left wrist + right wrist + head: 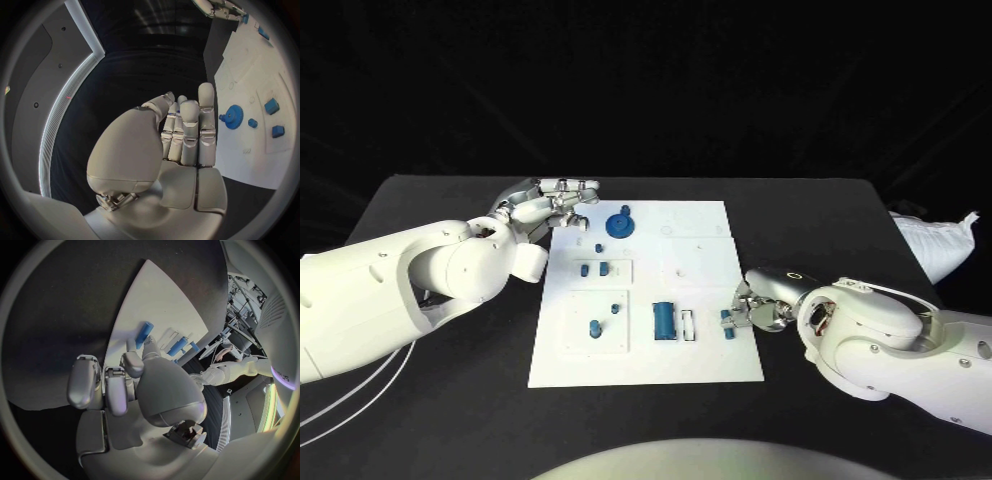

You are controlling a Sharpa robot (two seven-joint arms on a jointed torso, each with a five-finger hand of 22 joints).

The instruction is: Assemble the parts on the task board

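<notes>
Matt white task board (704, 300); glossy blue plastic gear (620, 223); matt black table (444, 400).

Dim, dark surroundings; the white task board (646, 300) glows brightly, and wrist views bend at their rims

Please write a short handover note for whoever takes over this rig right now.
Left robot hand: open, holding nothing, at the task board's far left corner, beside the blue gear.
Right robot hand: pinches a small blue part at the board's right edge.
On the board: a large blue cylinder near the middle and small blue pieces in the left panels.
Done: one part picked up.
Left: seat the pinched part, then likely the gear, cylinder and small pieces.
</notes>
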